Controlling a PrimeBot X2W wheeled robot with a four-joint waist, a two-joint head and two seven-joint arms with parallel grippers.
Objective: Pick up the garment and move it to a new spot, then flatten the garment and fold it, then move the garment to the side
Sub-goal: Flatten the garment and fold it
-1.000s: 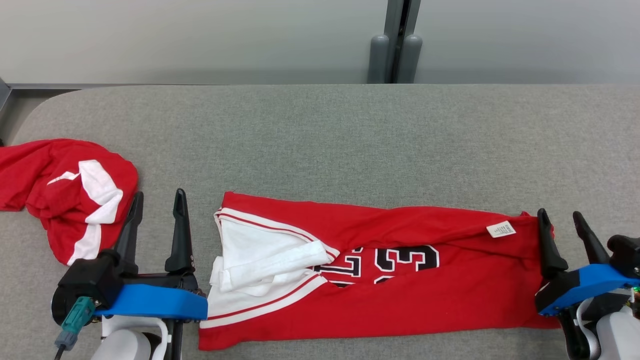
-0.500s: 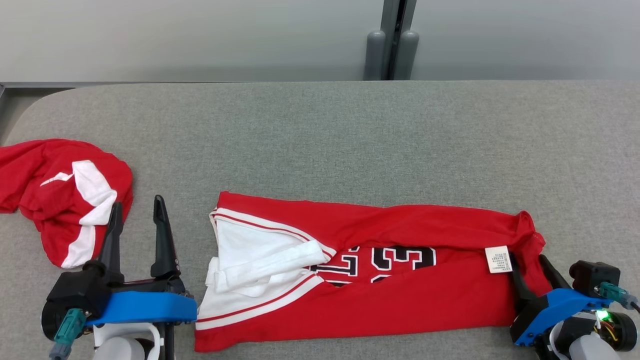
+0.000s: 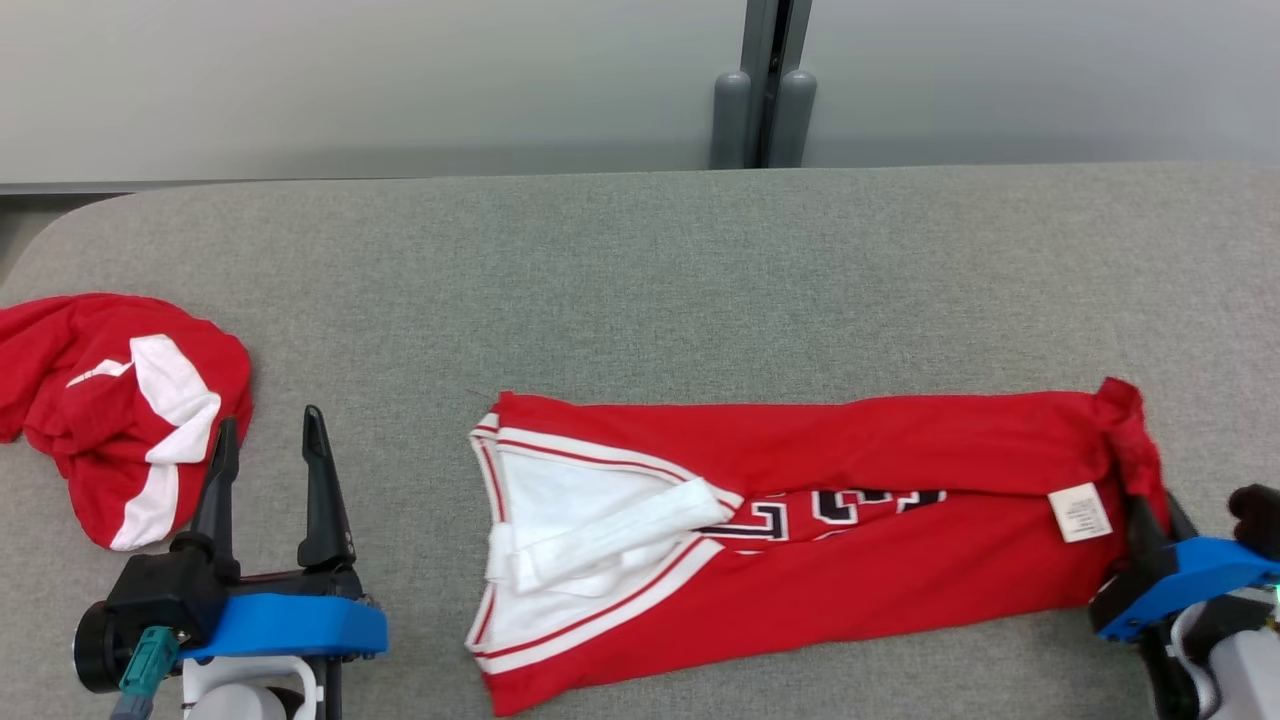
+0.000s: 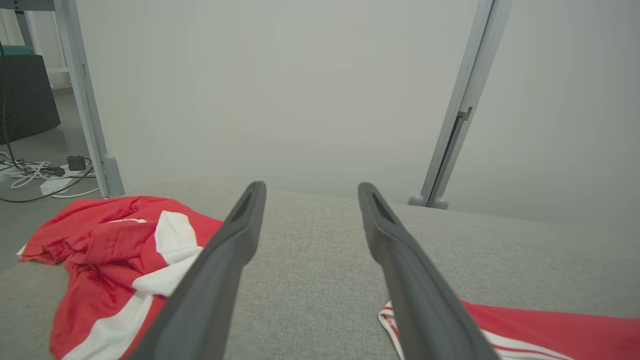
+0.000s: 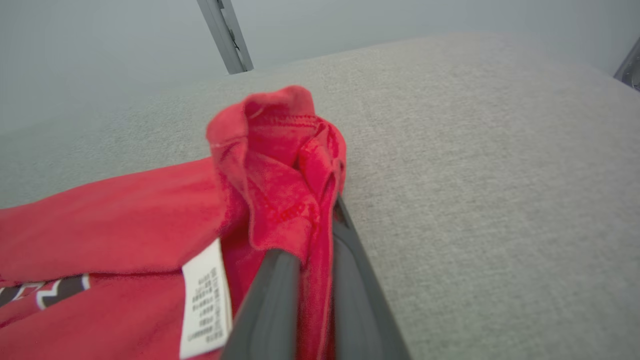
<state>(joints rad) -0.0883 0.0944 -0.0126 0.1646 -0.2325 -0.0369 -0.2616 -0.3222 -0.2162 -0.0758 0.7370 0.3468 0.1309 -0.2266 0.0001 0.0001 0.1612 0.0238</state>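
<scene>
Two red garments lie on the grey tabletop (image 3: 640,280). The jersey (image 3: 850,590) I am handling stretches across the lower middle of the head view. Its long axis runs left to right, with the white-trimmed opening toward the left and the hem at the lower right, one white label (image 3: 1080,512) near that end. My right hand (image 3: 1152,520) is closed on the bunched hem. The other garment (image 3: 100,420) sits crumpled at the left edge, just beside my left hand (image 3: 270,420), whose fingers stand apart, empty.
</scene>
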